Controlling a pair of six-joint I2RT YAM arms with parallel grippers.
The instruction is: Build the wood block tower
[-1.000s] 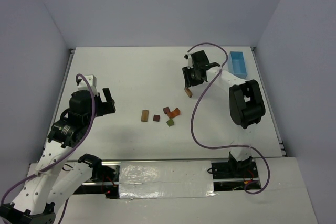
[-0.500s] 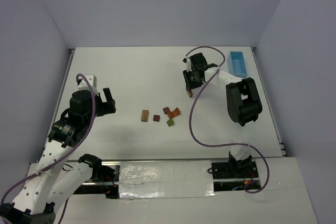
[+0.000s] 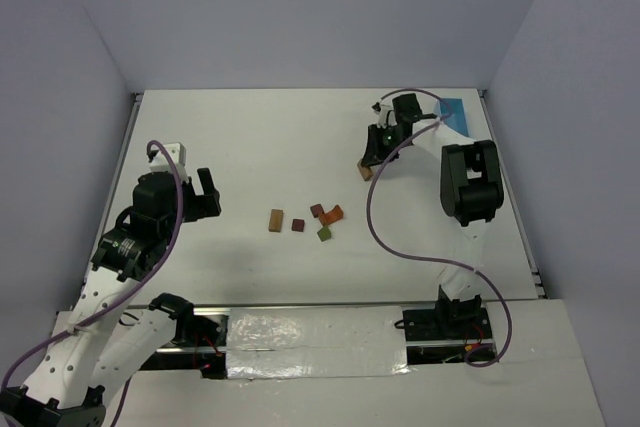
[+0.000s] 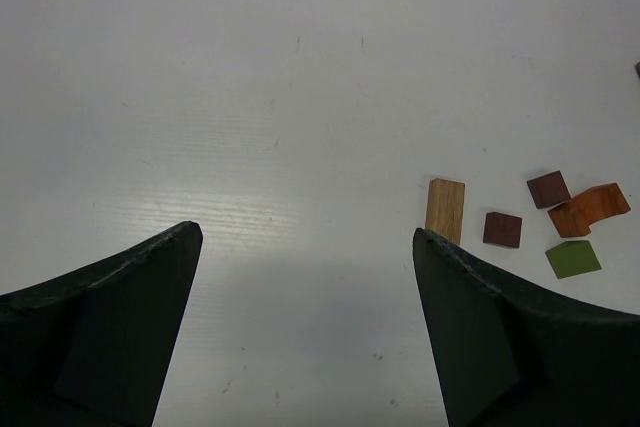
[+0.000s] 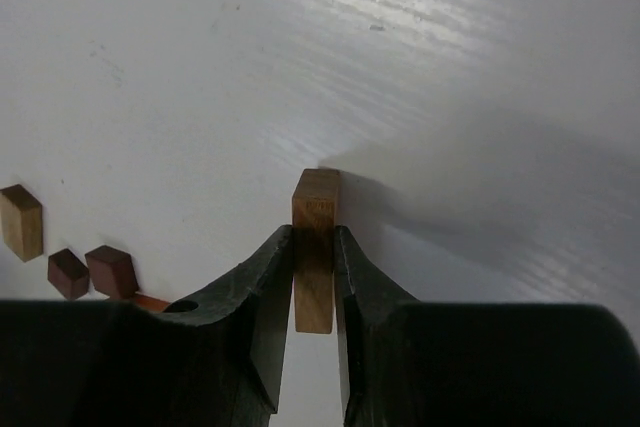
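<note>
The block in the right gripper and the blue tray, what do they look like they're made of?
The block: wood, it seems, unpainted tan with faint grain lines and a darker end face, matte. The blue tray: probably plastic, judging by its even light blue colour, but it is too small here to be sure.

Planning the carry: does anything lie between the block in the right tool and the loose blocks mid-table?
Nothing visible does. The right tool grips the held tan block, and only bare table lies between it and the loose blocks. The purple cable hangs just beside that path.
</note>
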